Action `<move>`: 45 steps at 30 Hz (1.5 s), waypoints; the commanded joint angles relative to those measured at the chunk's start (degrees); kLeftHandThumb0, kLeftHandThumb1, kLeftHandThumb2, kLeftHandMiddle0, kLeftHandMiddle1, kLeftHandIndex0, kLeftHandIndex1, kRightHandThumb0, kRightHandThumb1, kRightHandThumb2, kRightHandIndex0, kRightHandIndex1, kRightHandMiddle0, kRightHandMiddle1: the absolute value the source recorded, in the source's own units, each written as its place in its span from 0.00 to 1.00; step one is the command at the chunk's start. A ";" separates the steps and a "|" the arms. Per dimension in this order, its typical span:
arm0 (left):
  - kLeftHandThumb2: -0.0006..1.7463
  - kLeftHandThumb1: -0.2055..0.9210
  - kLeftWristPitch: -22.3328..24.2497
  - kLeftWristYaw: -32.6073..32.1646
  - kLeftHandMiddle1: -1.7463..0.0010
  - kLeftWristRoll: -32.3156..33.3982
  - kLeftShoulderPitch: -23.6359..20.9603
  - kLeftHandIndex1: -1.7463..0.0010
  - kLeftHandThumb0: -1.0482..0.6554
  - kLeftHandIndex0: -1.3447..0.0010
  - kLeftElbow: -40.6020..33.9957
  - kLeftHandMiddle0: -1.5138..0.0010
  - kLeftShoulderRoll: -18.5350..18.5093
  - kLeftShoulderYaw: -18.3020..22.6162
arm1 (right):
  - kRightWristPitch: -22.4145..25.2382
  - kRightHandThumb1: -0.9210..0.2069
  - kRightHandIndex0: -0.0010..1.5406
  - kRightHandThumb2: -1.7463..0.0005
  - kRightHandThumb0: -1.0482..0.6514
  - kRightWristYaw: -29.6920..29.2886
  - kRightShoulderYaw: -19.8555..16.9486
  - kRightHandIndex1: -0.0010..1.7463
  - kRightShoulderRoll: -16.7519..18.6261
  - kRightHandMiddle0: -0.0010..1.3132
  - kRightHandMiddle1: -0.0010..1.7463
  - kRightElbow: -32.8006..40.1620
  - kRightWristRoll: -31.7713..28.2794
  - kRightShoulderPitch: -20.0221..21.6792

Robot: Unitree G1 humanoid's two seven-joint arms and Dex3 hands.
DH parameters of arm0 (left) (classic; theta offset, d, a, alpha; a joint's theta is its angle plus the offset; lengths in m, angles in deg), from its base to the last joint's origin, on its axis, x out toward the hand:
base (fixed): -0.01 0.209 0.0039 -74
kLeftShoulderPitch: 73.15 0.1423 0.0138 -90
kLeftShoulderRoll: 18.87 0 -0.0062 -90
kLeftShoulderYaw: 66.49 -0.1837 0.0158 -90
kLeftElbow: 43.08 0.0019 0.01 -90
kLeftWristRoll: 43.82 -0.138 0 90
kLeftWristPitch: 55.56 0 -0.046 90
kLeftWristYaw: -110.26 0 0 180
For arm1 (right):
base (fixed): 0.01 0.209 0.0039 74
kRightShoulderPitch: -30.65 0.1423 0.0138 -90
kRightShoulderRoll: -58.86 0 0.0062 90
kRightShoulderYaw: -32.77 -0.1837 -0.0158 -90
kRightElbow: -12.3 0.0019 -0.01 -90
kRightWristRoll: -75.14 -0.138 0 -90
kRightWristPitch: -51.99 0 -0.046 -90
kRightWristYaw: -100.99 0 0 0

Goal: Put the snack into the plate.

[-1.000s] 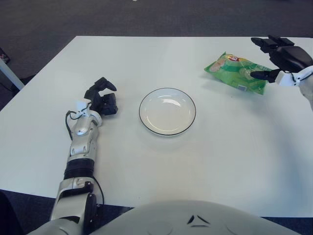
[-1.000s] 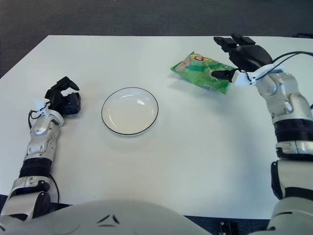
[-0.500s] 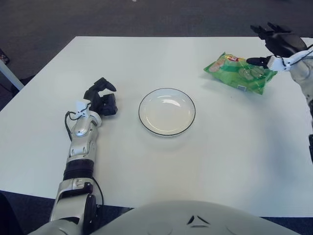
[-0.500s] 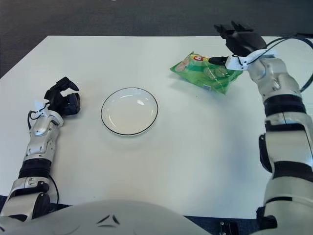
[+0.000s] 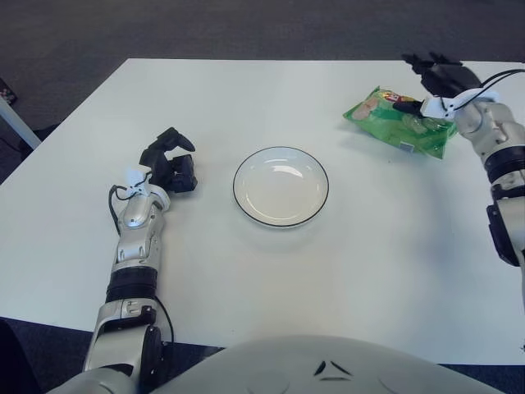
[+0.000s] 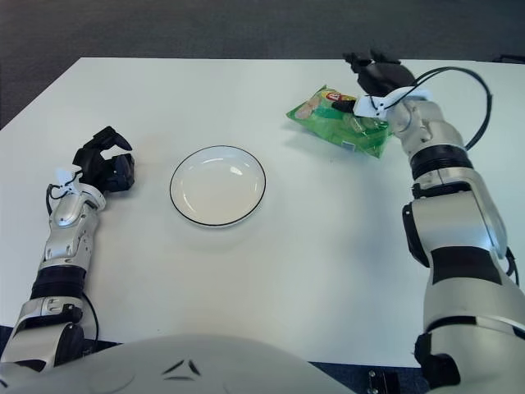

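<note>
A wide white surface [image 5: 246, 271] fills the scene, seen from above by the robot's head camera, with dark floor beyond its far edge.

Near the middle of the surface sits a round white plate [image 5: 280, 186] with a thin dark rim. It holds nothing.

To the far right, well apart from the plate, lies the snack [image 5: 398, 123], a green crinkly bag lying flat on the surface, its long side running left to right.

The right hand [image 6: 371, 84] is over the bag's far right end. Its dark fingers [image 6: 367, 62] are spread above the bag and one digit is over the bag's top face. It has not closed on the bag; whether it is already touching the foil cannot be told for certain.

The left hand [image 5: 170, 164] shows on the left of the plate, fingers loosely curled and holding nothing, idle.

The step in hand looks to be taking hold of the bag. To do it well, the right hand should settle lower so the digits bracket the bag's edge, then close gently on the pinched foil rather than the puffed middle, which would likely slip or crush. A firm hold at one end should let the bag be lifted clear and carried left to the plate.
</note>
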 commanded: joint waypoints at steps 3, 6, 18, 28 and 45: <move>0.83 0.37 0.92 -1.21 0.00 0.08 7.97 0.00 0.31 0.48 1.88 0.14 4.36 -1.03 | 0.84 0.00 0.01 0.61 0.01 0.74 0.21 0.01 1.42 0.00 0.21 -0.53 -1.58 -0.59; 0.82 0.37 1.19 -1.63 0.00 -0.13 8.23 0.00 0.31 0.48 1.26 0.14 4.41 -1.07 | 1.76 0.00 0.02 0.60 0.02 2.09 -0.15 0.01 2.09 0.00 0.25 -1.11 -2.28 -0.59; 0.82 0.38 2.72 -3.16 0.00 -0.63 9.34 0.00 0.31 0.48 -1.47 0.13 4.38 -1.42 | 5.28 0.00 0.03 0.61 0.04 5.85 -0.28 0.01 3.86 0.00 0.32 -1.87 -5.22 -1.14; 0.82 0.38 3.29 -3.42 0.00 -0.77 8.99 0.00 0.31 0.49 -1.48 0.13 3.85 -1.59 | 6.31 0.00 0.03 0.59 0.02 7.03 1.60 0.01 4.36 0.00 0.32 -1.92 -4.28 -3.00; 0.82 0.38 1.12 -3.45 0.00 -0.61 8.48 0.00 0.31 0.48 -0.42 0.13 4.07 -1.64 | 6.73 0.00 0.00 0.60 0.01 0.47 5.45 0.00 4.02 0.00 0.32 -6.59 -2.56 -8.79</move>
